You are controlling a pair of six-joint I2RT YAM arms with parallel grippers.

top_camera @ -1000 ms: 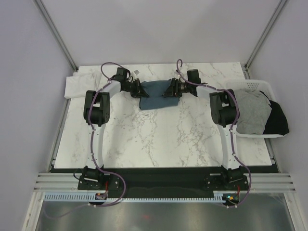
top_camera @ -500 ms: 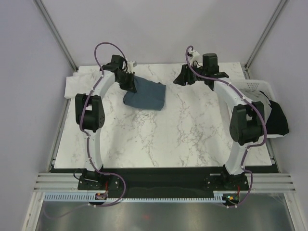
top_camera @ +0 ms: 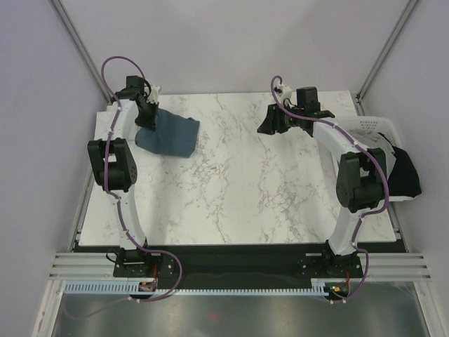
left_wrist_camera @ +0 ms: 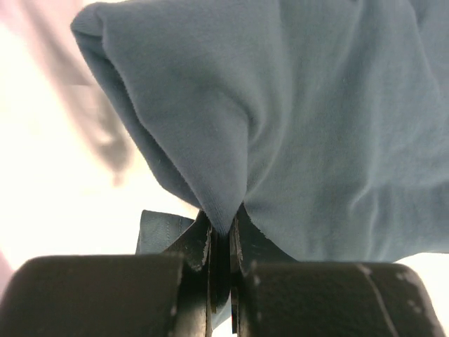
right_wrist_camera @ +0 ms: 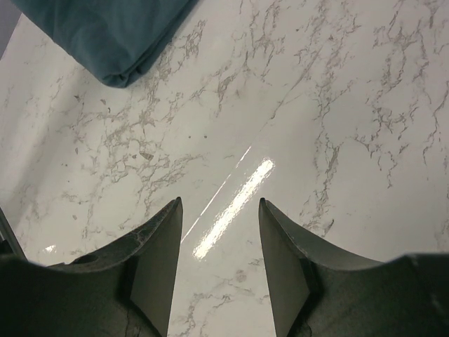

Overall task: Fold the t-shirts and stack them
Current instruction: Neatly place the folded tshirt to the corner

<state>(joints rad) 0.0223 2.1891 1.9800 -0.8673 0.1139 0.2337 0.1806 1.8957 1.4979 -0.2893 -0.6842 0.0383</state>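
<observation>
While the left gripper (left_wrist_camera: 221, 237) reaches to the far left corner of the white marble-patterned table (top_camera: 245, 182), its two fingers are pressed together on a bunched fold of the dark slate-blue cloth t-shirt (left_wrist_camera: 316, 140). In the left wrist view the cloth rises out of the pinch in a tight pleat and fans out above it. From overhead, this folded shirt sits at the far left of the table. Its far-left edge is drawn up to the jaws, and the rest spreads toward the right and near side on the marble.

Just to the left of it, at the table's far left edge, a white cloth t-shirt (top_camera: 100, 128) shows partly behind the left arm. Whether the two shirts touch cannot be told.

The right gripper (right_wrist_camera: 219, 210) is at the far side of the table, right of centre and well apart from the blue shirt. Its dark fingers (right_wrist_camera: 158, 246) are spread with bare marble between them, and they pinch nothing. One rounded folded corner of the blue shirt lies on the marble at the top left of the right wrist view.

At the table's right edge stands a white plastic slatted basket (top_camera: 368, 124), partly covered by the right arm. A black cloth t-shirt (top_camera: 405, 175) hangs over its right side.
</observation>
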